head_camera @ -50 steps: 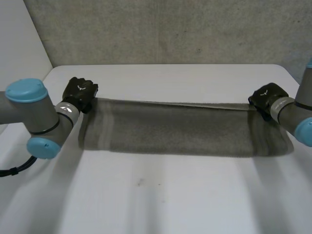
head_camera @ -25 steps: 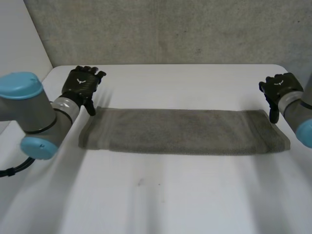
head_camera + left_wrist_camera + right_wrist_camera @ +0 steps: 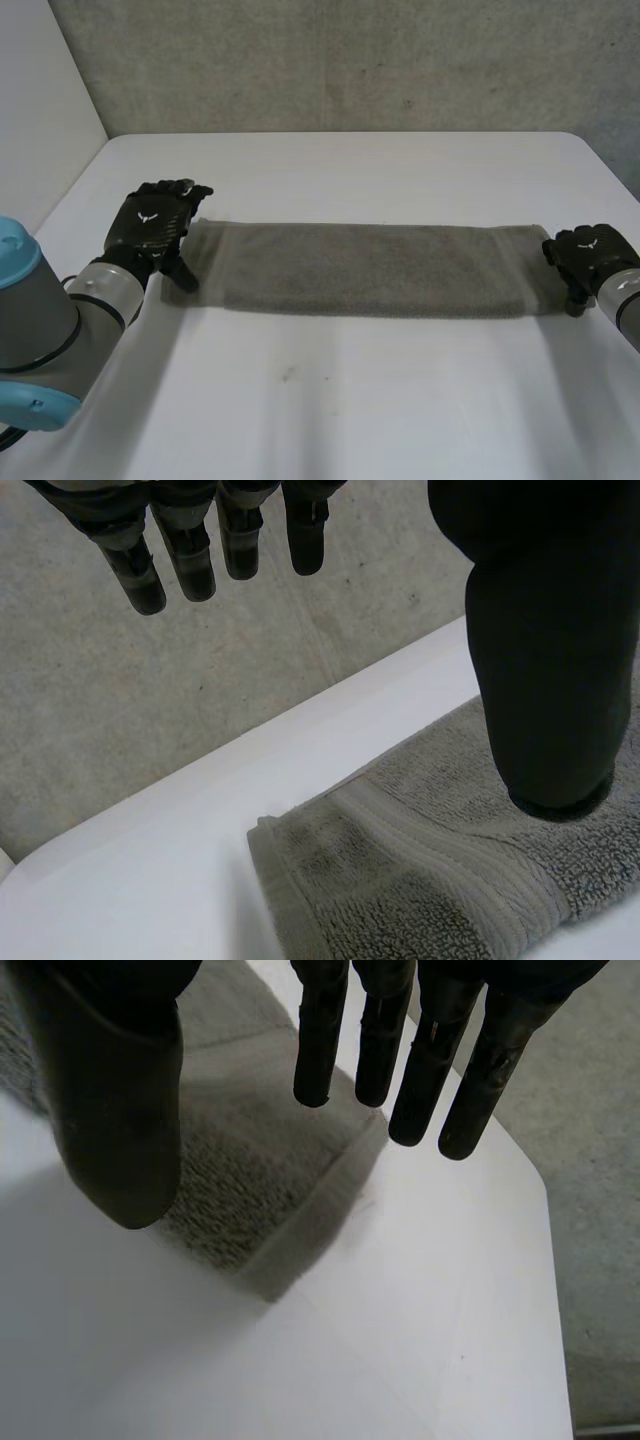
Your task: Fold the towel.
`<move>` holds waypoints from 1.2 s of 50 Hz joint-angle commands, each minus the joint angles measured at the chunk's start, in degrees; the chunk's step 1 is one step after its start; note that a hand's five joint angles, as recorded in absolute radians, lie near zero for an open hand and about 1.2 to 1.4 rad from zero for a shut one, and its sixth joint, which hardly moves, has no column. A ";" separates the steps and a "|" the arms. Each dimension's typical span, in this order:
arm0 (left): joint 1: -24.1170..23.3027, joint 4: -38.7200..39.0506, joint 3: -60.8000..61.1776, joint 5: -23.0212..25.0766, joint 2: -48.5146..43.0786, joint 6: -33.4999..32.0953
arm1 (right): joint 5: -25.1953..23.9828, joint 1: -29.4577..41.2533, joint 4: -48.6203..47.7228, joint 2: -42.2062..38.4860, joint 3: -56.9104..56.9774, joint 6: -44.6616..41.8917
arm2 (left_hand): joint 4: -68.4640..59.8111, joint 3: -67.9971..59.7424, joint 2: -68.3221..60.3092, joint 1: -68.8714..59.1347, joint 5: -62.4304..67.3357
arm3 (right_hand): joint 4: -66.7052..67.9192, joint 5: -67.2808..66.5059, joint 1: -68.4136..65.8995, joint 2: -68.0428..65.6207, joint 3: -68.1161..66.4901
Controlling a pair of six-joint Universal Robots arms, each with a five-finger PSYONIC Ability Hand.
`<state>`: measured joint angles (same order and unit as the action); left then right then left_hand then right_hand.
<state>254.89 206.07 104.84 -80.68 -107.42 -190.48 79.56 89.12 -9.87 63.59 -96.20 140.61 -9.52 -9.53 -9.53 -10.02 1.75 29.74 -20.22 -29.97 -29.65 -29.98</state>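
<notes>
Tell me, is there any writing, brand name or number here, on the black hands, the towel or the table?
No readable words or numbers anywhere.
On the back of the left hand: a small white mark, too small to read as letters.
On the back of the right hand: a similar white sign, also unreadable.
On the towel: no label or print visible.
On the table: plain white, no writing.

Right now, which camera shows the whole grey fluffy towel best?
The head view: the grey terry-cloth towel lies there along nearly its full length. Each wrist view catches one end of it.
</notes>
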 commanded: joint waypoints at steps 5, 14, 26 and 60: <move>0.61 1.44 1.24 0.00 -0.07 0.02 | 0.33 -2.02 -1.30 -5.40 3.21 -1.56 | -0.48 -0.47 -0.47 0.02 -1.75 | 49.14 -48.66 -48.91 -49.23 -48.90; 0.69 1.44 1.33 0.00 -0.07 0.02 | 2.79 -13.25 -0.51 -1.80 6.10 -9.98 | -0.48 -0.47 -0.47 0.02 -1.75 | 50.26 -49.78 -50.03 -50.35 -50.02; 0.78 1.44 1.42 0.00 0.28 0.02 | 3.14 0.30 3.28 1.53 17.87 -13.09 | -0.48 -0.47 -0.47 0.02 -1.75 | 50.26 -49.78 -50.03 -50.35 -50.02; 0.87 1.70 1.95 0.17 2.04 0.02 | 9.91 45.47 4.68 -9.30 25.47 2.96 | -0.48 -0.47 -0.47 0.02 -1.75 | -19.74 20.22 19.97 19.65 19.98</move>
<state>255.77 207.78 106.79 -80.52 -105.38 -190.46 88.63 139.00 -5.18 46.17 -65.00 134.25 -9.50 -9.51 -9.50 -10.02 1.74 18.85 -7.23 -18.81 -17.73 -18.59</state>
